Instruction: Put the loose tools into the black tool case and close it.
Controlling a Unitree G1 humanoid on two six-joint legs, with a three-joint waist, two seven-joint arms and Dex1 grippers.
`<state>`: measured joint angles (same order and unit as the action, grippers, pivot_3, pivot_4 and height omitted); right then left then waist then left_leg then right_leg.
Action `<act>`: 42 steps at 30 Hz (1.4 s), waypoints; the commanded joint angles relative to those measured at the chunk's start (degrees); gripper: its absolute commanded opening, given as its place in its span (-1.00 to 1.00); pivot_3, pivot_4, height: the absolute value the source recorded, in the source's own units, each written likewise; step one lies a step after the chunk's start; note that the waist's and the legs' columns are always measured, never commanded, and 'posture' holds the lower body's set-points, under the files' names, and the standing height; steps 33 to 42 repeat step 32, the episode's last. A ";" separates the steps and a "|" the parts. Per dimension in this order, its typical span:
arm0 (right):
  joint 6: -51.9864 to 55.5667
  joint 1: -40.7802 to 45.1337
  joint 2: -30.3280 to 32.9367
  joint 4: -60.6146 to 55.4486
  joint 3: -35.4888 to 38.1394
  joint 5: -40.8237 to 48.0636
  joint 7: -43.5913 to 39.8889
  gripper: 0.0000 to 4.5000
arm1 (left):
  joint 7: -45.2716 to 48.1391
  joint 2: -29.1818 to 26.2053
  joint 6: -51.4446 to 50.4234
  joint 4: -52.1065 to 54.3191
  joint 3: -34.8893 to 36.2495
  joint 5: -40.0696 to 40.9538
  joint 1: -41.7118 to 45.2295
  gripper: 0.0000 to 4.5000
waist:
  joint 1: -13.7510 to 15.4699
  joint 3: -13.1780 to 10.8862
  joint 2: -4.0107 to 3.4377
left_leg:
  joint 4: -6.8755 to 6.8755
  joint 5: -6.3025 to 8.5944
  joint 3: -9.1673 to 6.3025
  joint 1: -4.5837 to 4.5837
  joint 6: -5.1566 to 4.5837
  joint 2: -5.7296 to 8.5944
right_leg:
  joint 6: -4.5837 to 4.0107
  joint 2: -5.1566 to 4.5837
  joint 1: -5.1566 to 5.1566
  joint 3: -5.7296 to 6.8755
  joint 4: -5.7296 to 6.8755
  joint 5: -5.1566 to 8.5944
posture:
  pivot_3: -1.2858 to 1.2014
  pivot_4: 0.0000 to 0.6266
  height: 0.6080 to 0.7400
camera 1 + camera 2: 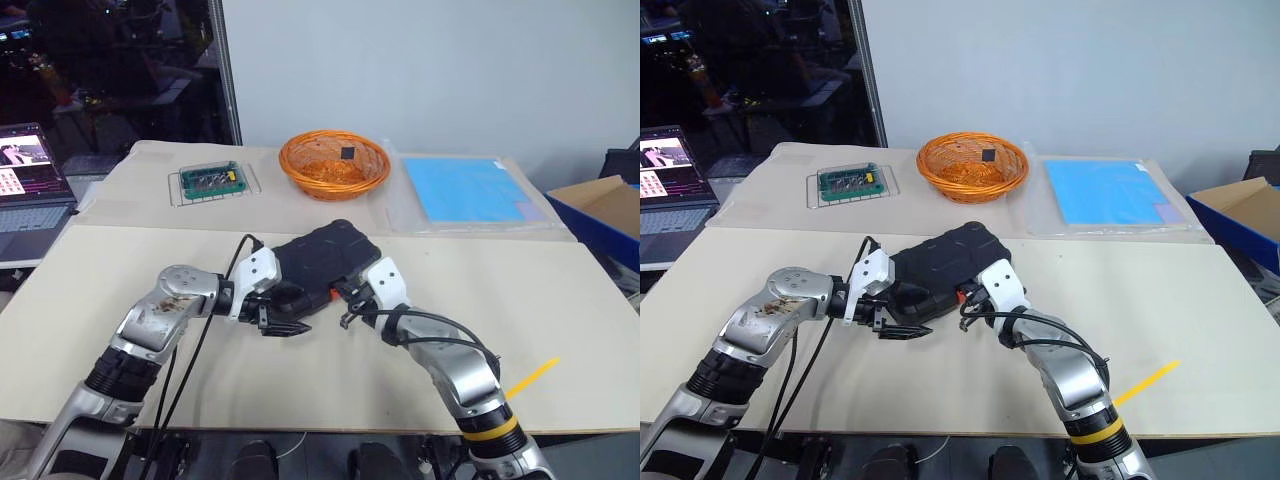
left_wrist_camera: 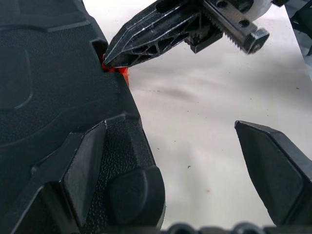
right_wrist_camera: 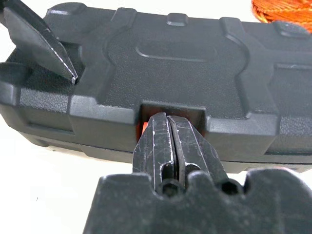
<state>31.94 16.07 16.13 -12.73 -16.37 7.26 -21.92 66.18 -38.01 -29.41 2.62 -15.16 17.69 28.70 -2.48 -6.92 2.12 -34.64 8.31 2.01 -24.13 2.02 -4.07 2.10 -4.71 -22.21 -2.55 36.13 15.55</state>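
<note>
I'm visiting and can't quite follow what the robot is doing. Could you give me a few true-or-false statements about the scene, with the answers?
1. The black tool case is shut. True.
2. The right gripper is wide open. False: its fingers are pressed together at the orange latch on the case's front edge.
3. The left gripper is open at a corner of the case. True.
4. The orange basket sits on the case. False: it stands behind it, apart.

table: cream top | on it: black tool case, orange basket, blue sheet, wire rack
</note>
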 commanded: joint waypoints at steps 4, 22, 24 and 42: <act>0.03 -2.85 1.35 5.23 -0.33 -2.35 -0.43 -0.97 | -0.65 0.50 0.26 -2.33 -1.30 -1.97 -2.16 1.00 | 0.06 0.22 0.23 | 0.04 0.01 -0.03 0.05 0.01 0.00 | 0.00 -0.38 0.00 0.15 -0.02 0.00 | 0.03 -0.52 1.00; -5.05 -33.56 25.46 -30.49 39.52 22.24 -26.54 0.78 | -5.17 -3.11 -6.17 19.72 30.64 22.86 -27.91 1.00 | 2.02 -1.20 -0.24 | -0.21 0.51 0.49 -1.62 -0.81 0.16 | 0.62 -0.25 -0.97 0.17 -0.06 0.05 | 0.03 -0.52 1.00; -6.64 -38.87 25.74 -31.13 45.78 22.83 -29.36 0.95 | -4.95 -4.95 -5.49 21.05 33.27 22.28 -31.70 1.00 | 2.05 -1.30 -0.18 | -0.33 0.53 0.52 -1.58 -0.79 0.17 | 0.65 -0.30 -0.92 0.17 -0.06 0.07 | 0.03 -0.52 1.00; -9.69 -46.86 25.53 -30.70 54.30 23.92 -33.76 0.95 | -7.84 -7.08 -6.88 24.44 33.60 22.83 -34.51 1.00 | 2.11 -1.64 0.19 | -0.47 0.82 0.77 -1.11 -0.29 0.19 | 0.44 -0.59 -0.86 0.17 -0.19 0.33 | 0.03 -0.52 1.00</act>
